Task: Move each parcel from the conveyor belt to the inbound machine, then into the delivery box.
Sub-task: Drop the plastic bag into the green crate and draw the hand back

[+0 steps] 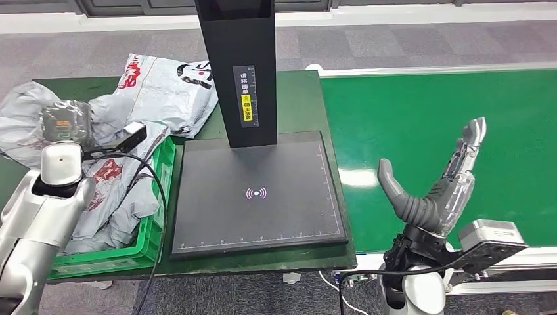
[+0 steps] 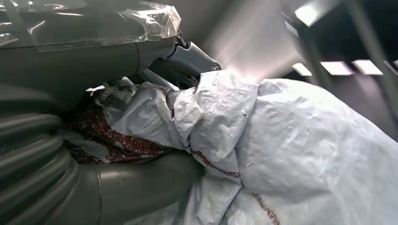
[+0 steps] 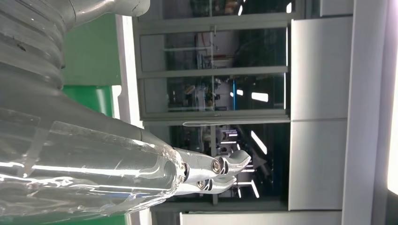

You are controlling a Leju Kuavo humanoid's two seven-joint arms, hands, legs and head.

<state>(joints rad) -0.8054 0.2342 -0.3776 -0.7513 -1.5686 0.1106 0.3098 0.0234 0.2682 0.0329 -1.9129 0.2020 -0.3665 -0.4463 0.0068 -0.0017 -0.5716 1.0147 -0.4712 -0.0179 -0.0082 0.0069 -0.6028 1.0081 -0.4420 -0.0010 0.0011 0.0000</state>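
My left hand [image 1: 65,123] is over the green delivery box [image 1: 152,231], among crumpled grey parcels [image 1: 113,191]. In the left wrist view a grey parcel with red print [image 2: 281,140] is bunched between the thumb [image 2: 141,187] and the fingers [image 2: 192,58], so the hand grips it. My right hand [image 1: 439,189] is raised over the near part of the green conveyor belt [image 1: 446,105], fingers spread and holding nothing. The belt carries no parcel where I see it. The inbound machine's black plate [image 1: 256,210] lies bare between box and belt.
The machine's black pillar [image 1: 240,65] rises at the plate's back edge. Another grey parcel [image 1: 172,88] lies on the dark green table behind the box. A black cable [image 1: 154,177] runs from my left wrist across the box's rim.
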